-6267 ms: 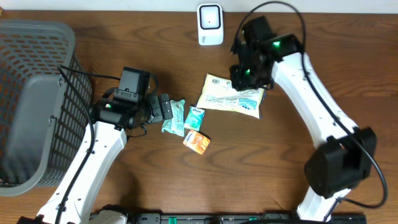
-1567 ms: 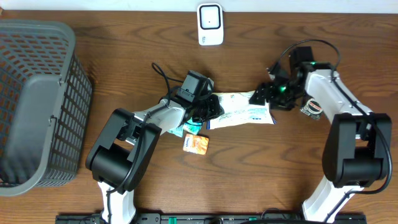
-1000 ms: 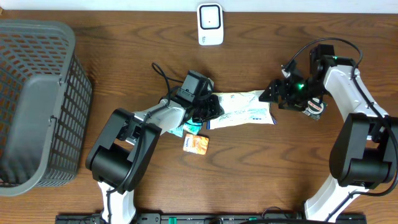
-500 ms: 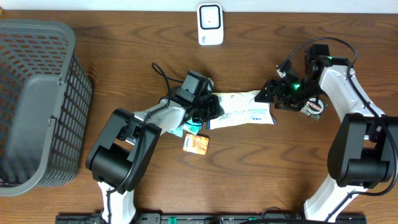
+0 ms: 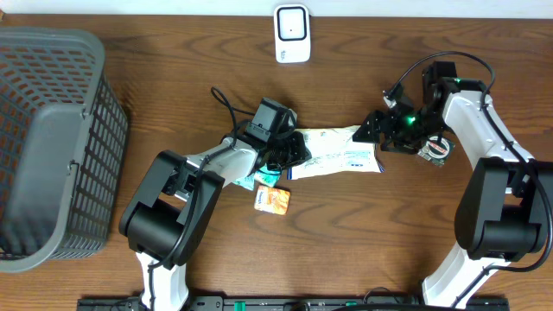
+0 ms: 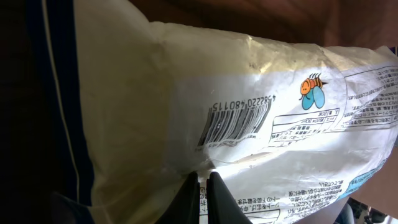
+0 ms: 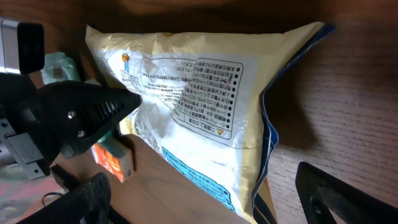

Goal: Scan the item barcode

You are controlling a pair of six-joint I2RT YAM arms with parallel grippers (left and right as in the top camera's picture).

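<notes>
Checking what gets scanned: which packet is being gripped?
The large white bag: the left fingers pinch its end. The small orange packet lies loose nearby.

**Hidden, cut off, unreadable**

In the overhead view the left gripper point(image 5: 294, 154) covers the 9 o'clock end of the cream-yellow plastic snack bag point(image 5: 341, 152). The grey plastic mesh basket point(image 5: 52, 130) is cut off at 9 o'clock. The bag's fine print point(image 7: 205, 93) is too small to read.

surface: dark brown wood-grain table point(image 5: 363, 250) | far edge: pale strip point(image 5: 130, 5) | light: even
</notes>
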